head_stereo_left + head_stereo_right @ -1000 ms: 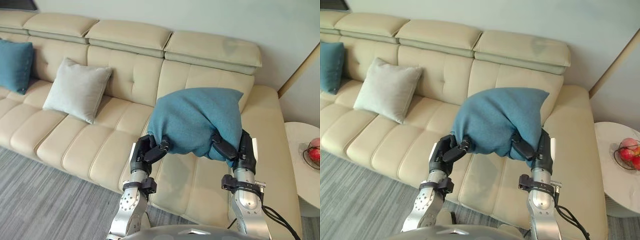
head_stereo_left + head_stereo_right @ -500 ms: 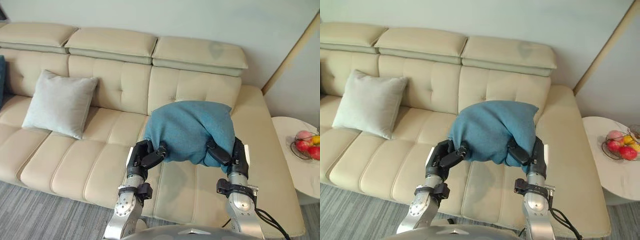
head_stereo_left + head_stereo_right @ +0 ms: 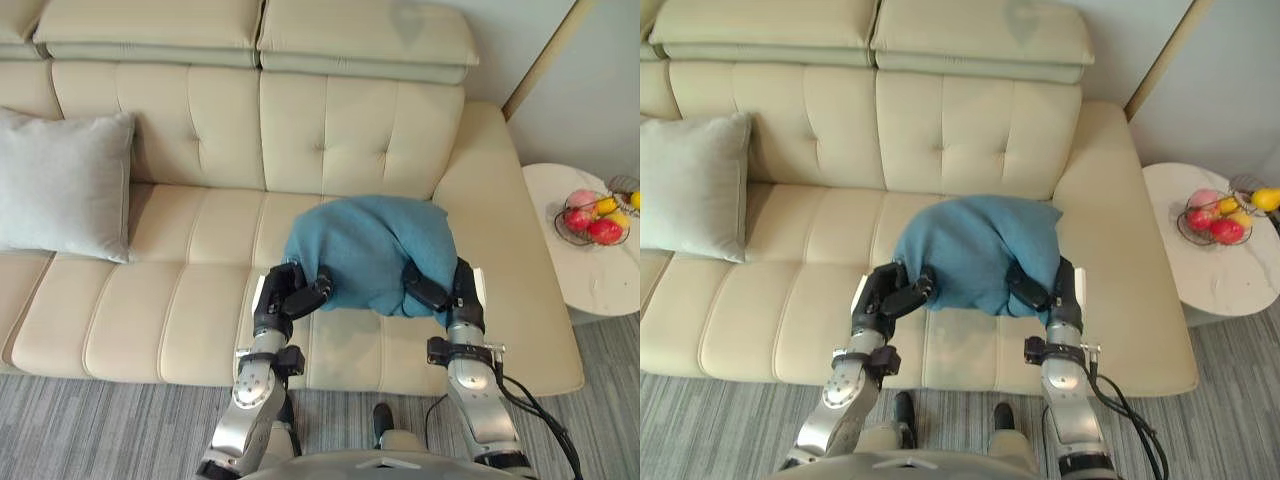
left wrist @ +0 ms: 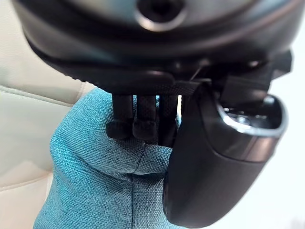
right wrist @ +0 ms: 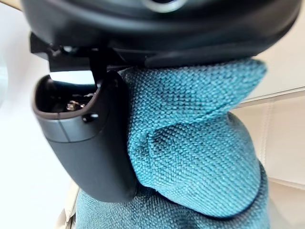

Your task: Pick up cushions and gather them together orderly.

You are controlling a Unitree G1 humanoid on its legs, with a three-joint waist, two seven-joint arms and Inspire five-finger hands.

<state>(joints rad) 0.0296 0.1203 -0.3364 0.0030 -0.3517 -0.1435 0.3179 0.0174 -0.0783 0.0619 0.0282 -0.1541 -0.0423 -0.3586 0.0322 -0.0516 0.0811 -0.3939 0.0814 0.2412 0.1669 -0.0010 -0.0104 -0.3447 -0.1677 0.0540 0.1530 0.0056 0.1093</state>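
The teal woven cushion [image 3: 370,245] looks soft and light, sagging above the front edge of the cream leather sofa [image 3: 150,320]. The left hand [image 3: 288,297] and right hand [image 3: 441,290] each pinch a lower corner in curled fingers.

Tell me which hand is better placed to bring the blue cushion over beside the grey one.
Left, probably. Both hands pinch the blue cushion, but the left hand is on the side nearer the grey cushion, so it can lead while the right hand follows.

Dark left hand [image 3: 274,298], dark right hand [image 3: 462,292], silver-grey arms [image 3: 252,388].
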